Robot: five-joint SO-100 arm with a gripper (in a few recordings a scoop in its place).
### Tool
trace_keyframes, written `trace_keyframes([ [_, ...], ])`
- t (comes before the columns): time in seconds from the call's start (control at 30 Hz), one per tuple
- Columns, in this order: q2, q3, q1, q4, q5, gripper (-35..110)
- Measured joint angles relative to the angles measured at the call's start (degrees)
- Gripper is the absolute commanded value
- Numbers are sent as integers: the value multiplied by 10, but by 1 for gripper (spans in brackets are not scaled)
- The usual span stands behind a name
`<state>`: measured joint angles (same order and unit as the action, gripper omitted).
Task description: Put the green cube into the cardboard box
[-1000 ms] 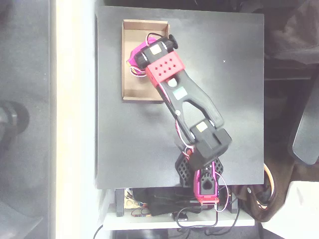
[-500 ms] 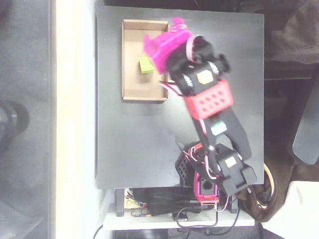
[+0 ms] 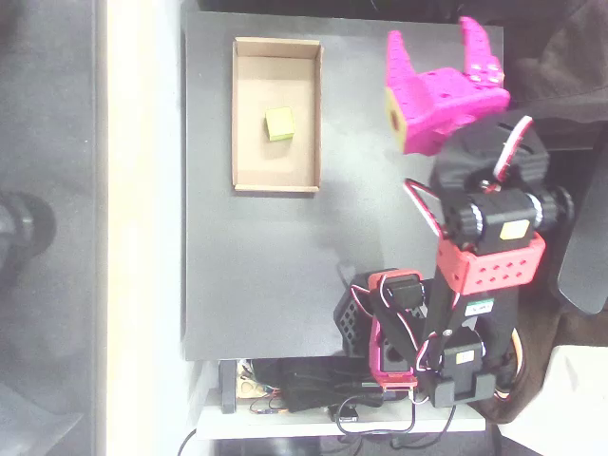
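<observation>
Placement looks done: small lime-green cube (image 3: 279,123) rests inside the shallow tan cardboard box (image 3: 242,114) (near its middle); magenta hand (image 3: 440,57), well right of it, is spread and empty.

From above, the cardboard box (image 3: 276,114) lies open, nothing over it, with only the green cube (image 3: 279,123) on its floor near the middle. The black table (image 3: 256,275) around it is bare. The magenta gripper (image 3: 436,49), fingers spread, hangs well apart at the table's right edge.
</observation>
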<state>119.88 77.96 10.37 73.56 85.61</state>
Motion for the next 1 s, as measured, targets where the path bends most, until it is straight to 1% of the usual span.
trace_keyframes([
  [0.07, 10, 0, -18, 0, 0, 29],
  [0.3, 20, 0, -77, 0, -2, 14],
  [0.47, 60, 31, -99, 0, -2, 13],
  [0.63, 139, 150, -104, 0, -4, 11],
  [0.8, 247, 295, -100, 0, -4, 3],
  [1.0, 344, 439, -100, 0, -4, 3],
])
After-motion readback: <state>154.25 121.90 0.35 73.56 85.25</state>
